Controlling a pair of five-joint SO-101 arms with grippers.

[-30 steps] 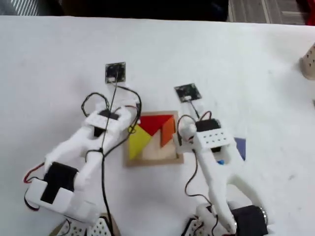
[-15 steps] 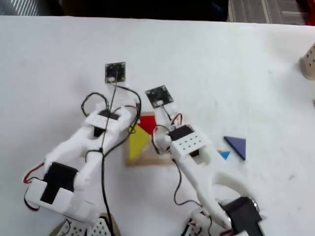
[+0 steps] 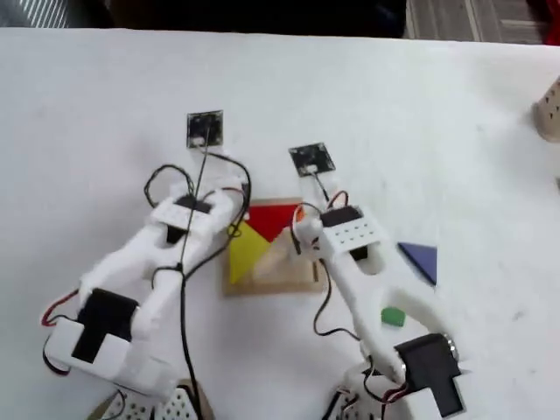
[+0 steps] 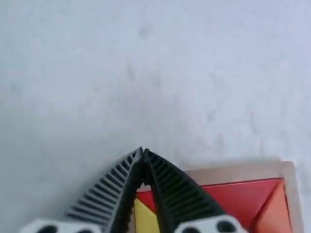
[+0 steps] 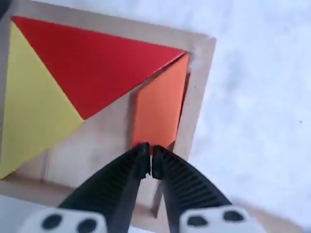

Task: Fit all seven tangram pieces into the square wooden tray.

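Note:
The square wooden tray lies mid-table between the two arms. It holds a red triangle, a yellow triangle and an orange piece against one rim. My right gripper is shut, with its tips low over the tray at the orange piece's near point. At the tray's far left corner, my left gripper is also shut, and it holds nothing. A dark blue triangle and a small green piece lie on the table right of the tray.
The left arm covers the tray's left edge and the right arm its right edge. Two small black boards on cables hang above the table behind the tray. A pale perforated object stands at the far right edge.
The right arm swung left over the tray, then came partway back to its right side. The green piece now shows beside that arm. The left arm has stayed still.

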